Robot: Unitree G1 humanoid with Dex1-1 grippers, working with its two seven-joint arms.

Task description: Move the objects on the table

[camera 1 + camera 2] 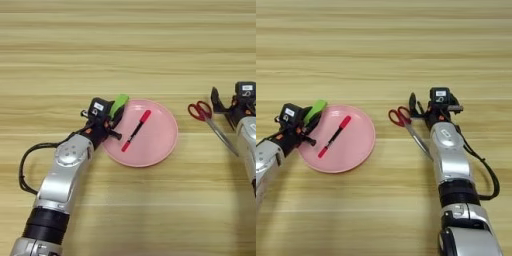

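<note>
While the left pincer (pixel 116 116) pinches the green bar (pixel 119 104) at the plate's (pixel 160 145) ten o'clock rim, the pen (pixel 136 131) lies just beyond, toward four.

I see even, bright light from above; soft, short shadows under the pink plate (pixel 155 150) and scissors (pixel 408 125); slight overall softness.

A slim red marker pen with a dark middle section (pixel 136 131) lies flat inside a round pink plastic plate (pixel 162 145), slanted, its upper end toward the far right and its lower end toward the near left. A small flat light-green rectangular bar (pixel 118 105) is tilted over the plate's left rim, pinched in the left claw (pixel 114 116). Both are above the broad light wooden table (pixel 125 45) with pale and tan grain stripes.
</note>
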